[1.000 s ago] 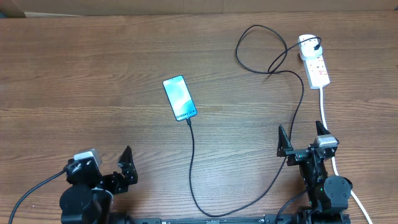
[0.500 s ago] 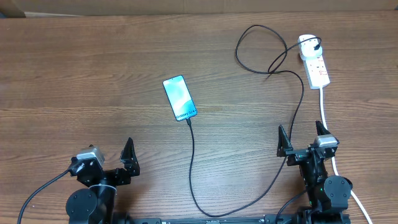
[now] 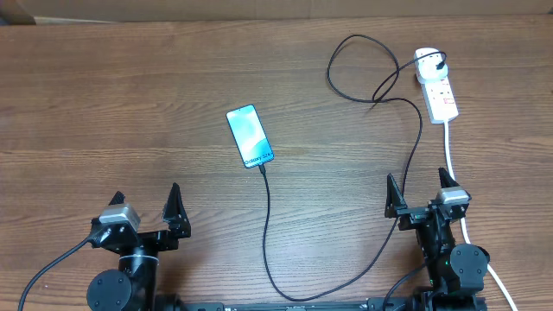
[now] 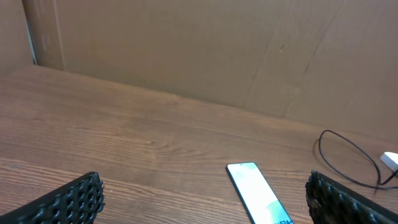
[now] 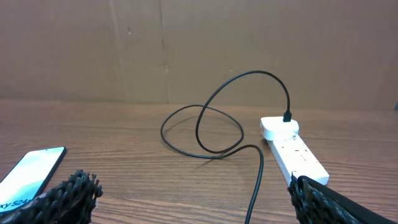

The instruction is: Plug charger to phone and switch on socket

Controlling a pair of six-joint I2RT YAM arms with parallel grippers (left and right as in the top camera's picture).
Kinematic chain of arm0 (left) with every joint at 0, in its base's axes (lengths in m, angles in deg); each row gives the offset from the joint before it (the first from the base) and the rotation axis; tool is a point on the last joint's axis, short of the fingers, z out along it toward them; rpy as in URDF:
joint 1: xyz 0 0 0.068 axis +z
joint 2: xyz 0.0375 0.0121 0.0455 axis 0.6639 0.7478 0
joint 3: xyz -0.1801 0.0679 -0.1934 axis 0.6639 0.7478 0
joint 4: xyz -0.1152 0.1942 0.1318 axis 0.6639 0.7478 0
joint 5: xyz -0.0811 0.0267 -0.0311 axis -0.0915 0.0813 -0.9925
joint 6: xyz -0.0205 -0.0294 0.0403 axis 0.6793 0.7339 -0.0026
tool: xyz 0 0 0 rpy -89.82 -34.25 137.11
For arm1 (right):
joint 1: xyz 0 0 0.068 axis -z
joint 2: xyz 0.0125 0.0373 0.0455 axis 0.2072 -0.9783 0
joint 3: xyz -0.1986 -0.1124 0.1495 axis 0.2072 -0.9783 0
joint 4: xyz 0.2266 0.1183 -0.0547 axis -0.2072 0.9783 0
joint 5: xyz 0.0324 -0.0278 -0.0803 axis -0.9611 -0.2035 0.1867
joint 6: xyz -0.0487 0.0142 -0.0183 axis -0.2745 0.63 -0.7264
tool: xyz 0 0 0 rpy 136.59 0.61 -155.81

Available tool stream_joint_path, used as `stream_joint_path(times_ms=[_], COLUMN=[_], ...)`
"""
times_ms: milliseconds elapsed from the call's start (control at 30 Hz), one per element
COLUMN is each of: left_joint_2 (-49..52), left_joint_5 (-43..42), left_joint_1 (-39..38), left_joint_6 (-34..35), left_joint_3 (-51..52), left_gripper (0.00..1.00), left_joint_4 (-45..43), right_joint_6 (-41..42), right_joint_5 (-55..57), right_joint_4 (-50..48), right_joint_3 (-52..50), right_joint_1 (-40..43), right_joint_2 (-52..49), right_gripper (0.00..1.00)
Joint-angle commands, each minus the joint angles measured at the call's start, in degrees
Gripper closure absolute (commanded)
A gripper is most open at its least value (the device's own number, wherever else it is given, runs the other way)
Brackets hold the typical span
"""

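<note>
The phone (image 3: 251, 136) lies screen up, lit light blue, at the table's middle; it also shows in the left wrist view (image 4: 258, 200) and the right wrist view (image 5: 28, 175). The black charger cable (image 3: 267, 220) runs from the phone's near end, loops forward and back to a black plug seated in the white socket strip (image 3: 437, 86), which also shows in the right wrist view (image 5: 293, 147). My left gripper (image 3: 145, 207) is open and empty at the front left. My right gripper (image 3: 421, 192) is open and empty at the front right, the cable (image 5: 255, 180) lying on the table well below its fingers.
The strip's thick white cord (image 3: 451, 151) runs toward the front edge past my right arm. A brown cardboard wall (image 4: 199, 50) stands along the table's far side.
My left arm has swung so its open fingers now point straight toward the far side. The right arm, phone and cable have not moved.
</note>
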Motion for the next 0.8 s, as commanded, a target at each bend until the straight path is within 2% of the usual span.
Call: stream_joint_path(times_ms=[0, 767], left_joint_2=[-0.79, -0.81], left_joint_5=[0.79, 2.1], left_joint_1=[0.28, 0.28], left_joint_6=[-1.36, -1.53], left_joint_3=[0.26, 2.47], left_gripper=[0.0, 0.0], left_joint_4=[-0.31, -1.16], right_joint_6=[0.35, 0.35], right_joint_5=[0.55, 0.55], right_joint_4=[-0.24, -0.24], right_joint_3=[-0.59, -0.59], right_joint_1=[0.09, 0.09], right_joint_2=[0.35, 0.35], right_gripper=[0.0, 0.0])
